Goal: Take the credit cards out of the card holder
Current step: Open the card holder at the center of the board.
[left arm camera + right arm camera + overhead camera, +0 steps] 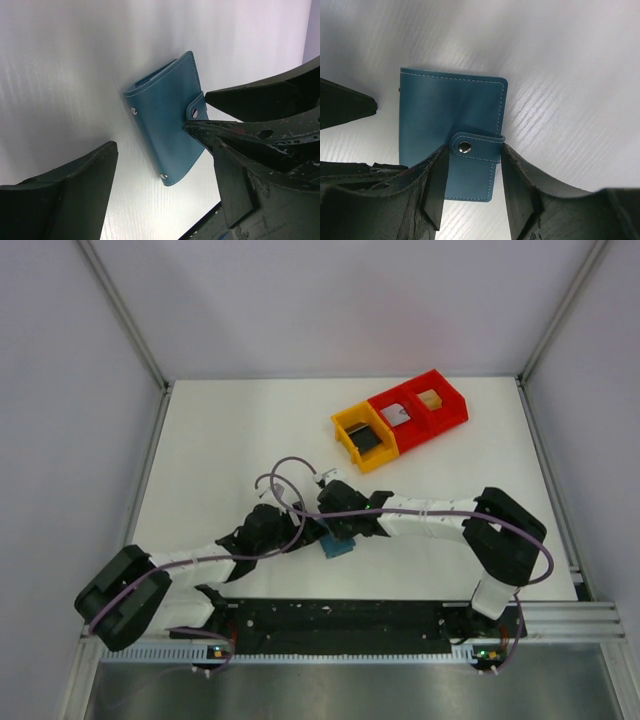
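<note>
Here's the card holder [450, 110], flat on the white table [570, 75] at centre frame and snapped shut. The right gripper [472, 187] is parted with a finger on each side of the snap tab [475, 146], gripping nothing; it looks lined up to pop it. The left gripper [165, 170] gapes wide around the holder, empty, probably there to steady it. In the overhead's upper right, a few items lie in the red and yellow bins [452, 412].

A yellow bin [346, 424] touches red bins [452, 416] on the table [230, 440].
</note>
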